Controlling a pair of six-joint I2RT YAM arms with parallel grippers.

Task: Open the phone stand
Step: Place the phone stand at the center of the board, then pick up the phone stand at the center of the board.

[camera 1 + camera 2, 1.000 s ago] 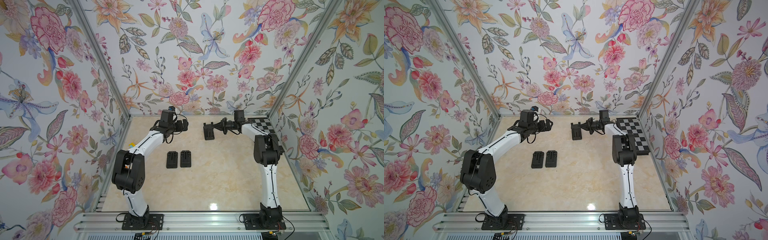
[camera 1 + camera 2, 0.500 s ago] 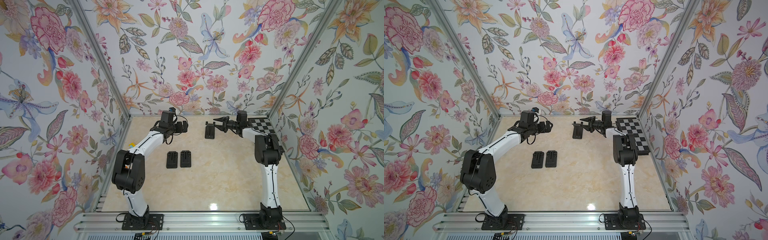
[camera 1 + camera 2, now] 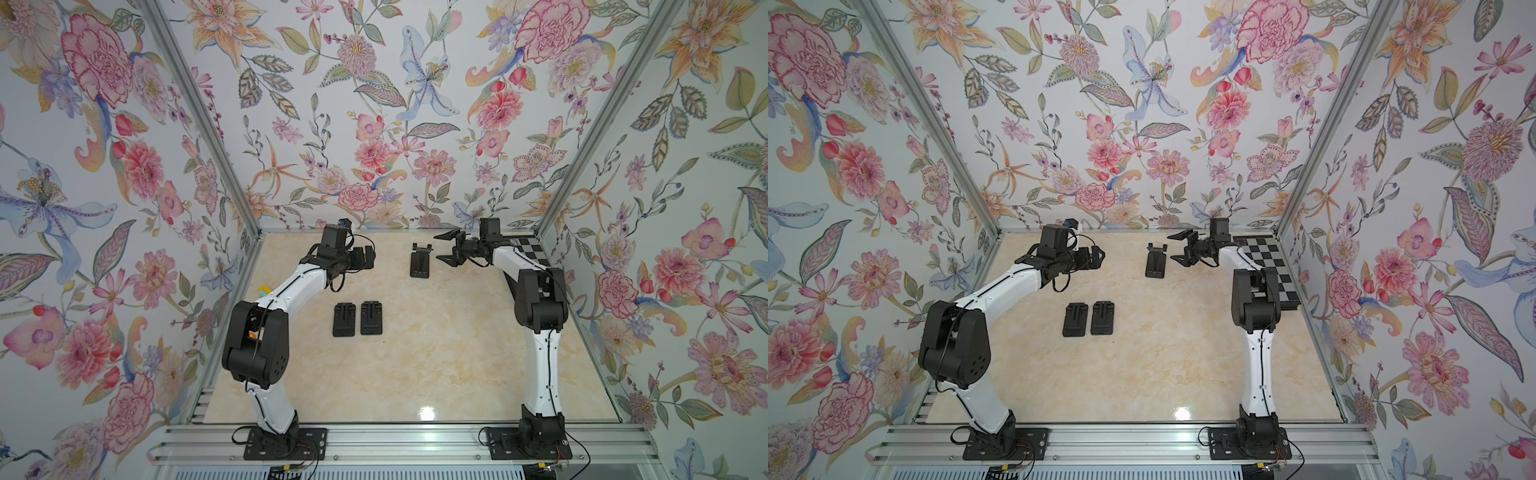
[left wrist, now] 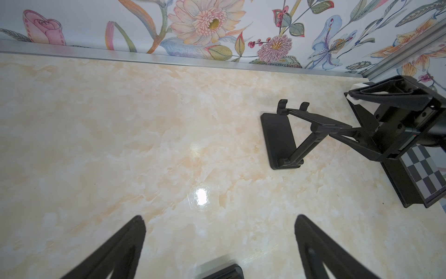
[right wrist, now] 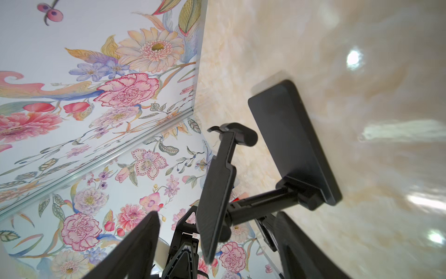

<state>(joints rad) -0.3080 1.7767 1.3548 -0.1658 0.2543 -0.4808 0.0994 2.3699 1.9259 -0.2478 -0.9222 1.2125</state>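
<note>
One black phone stand [image 3: 420, 259] [image 3: 1156, 259] stands unfolded at the back of the table, its base [image 4: 278, 142] [image 5: 289, 145] flat and its plate [image 5: 217, 193] raised on a hinged arm. My right gripper [image 3: 444, 248] [image 3: 1177, 249] [image 5: 217, 215] is open just right of it. Its fingers stand either side of the plate's raised end with gaps showing. My left gripper [image 3: 368, 259] [image 3: 1096, 259] [image 4: 219, 218] hovers open and empty left of the stand, well apart from it.
Two folded black stands [image 3: 344, 319] [image 3: 371, 318] lie side by side mid-table, seen again in a top view [image 3: 1075, 319] [image 3: 1102, 318]. A checkerboard panel [image 3: 528, 249] [image 4: 420, 178] lies along the right wall. Floral walls close in three sides.
My right gripper has gone from shut on the stand's plate to open and let it go. The stand stays on the table. The left arm has barely moved.
</note>
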